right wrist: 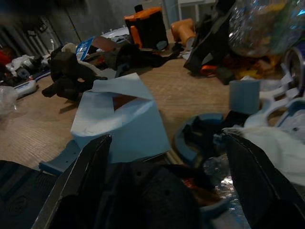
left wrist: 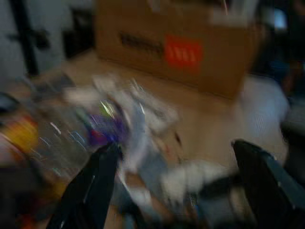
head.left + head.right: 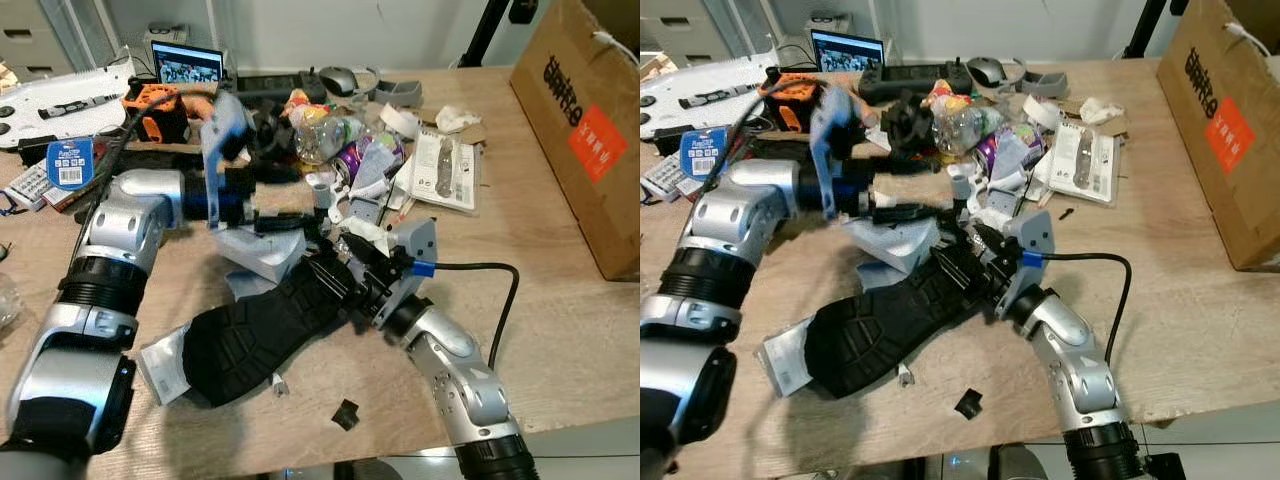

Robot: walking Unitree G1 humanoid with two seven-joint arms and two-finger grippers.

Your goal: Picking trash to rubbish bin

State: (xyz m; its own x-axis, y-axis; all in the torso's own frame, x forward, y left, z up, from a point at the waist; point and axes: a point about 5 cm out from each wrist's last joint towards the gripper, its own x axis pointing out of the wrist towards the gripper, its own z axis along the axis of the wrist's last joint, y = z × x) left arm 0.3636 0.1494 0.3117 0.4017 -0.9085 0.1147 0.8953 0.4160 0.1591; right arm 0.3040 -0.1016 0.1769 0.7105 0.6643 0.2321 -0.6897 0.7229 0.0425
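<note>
I've got my right hand (image 3: 335, 275) low over the worktop (image 3: 560, 330), fingers spread wide at the heel end of the black shoe (image 3: 255, 335) lying sole-up, gripping nothing; a small light blue carton sits just ahead of it. My left hand (image 3: 290, 205) reaches across above that carton, fingers wide apart too, empty; the trash heap, with its clear plastic bottle (image 3: 325, 135) and purple drink can, lies just beyond it; a cardboard box (image 3: 585, 120) stands well off past my right hand.

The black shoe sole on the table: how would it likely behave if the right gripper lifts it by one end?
The black shoe sole looks long, flat and rubbery, so it would probably sag. The right gripper sits at its narrow end with jaws spread, so the wide end may swing. Its treaded surface likely resists slipping.
</note>
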